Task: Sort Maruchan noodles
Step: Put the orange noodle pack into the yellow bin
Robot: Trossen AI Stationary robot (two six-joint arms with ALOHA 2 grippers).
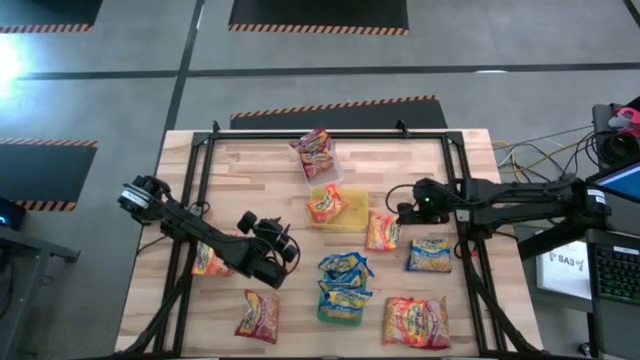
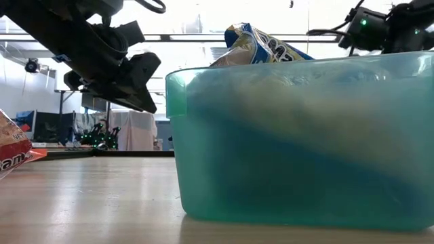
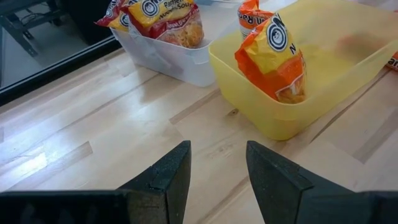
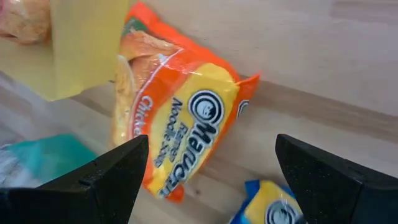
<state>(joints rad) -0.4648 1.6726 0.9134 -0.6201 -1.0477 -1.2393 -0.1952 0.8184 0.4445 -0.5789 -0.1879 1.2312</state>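
Note:
Maruchan packets lie sorted and loose. Red ones sit in the clear tray (image 1: 320, 158), an orange one (image 3: 277, 59) stands in the yellow tray (image 1: 350, 215), and blue ones (image 1: 345, 268) fill the green tray (image 2: 298, 142). Loose on the table are an orange packet (image 4: 180, 124), a blue one (image 1: 430, 255), red ones (image 1: 415, 320) (image 1: 258, 315), and an orange one (image 1: 208, 262) under the left arm. My left gripper (image 3: 217, 165) is open above bare wood near the yellow tray. My right gripper (image 4: 211, 168) is open, hovering over the loose orange packet.
A black frame rail (image 1: 200, 180) runs around the wooden table (image 1: 260, 190). The green tray fills the front of the low view, with a blue packet (image 2: 261, 44) sticking out of it. A monitor and cables (image 1: 610, 200) stand past the table's right edge.

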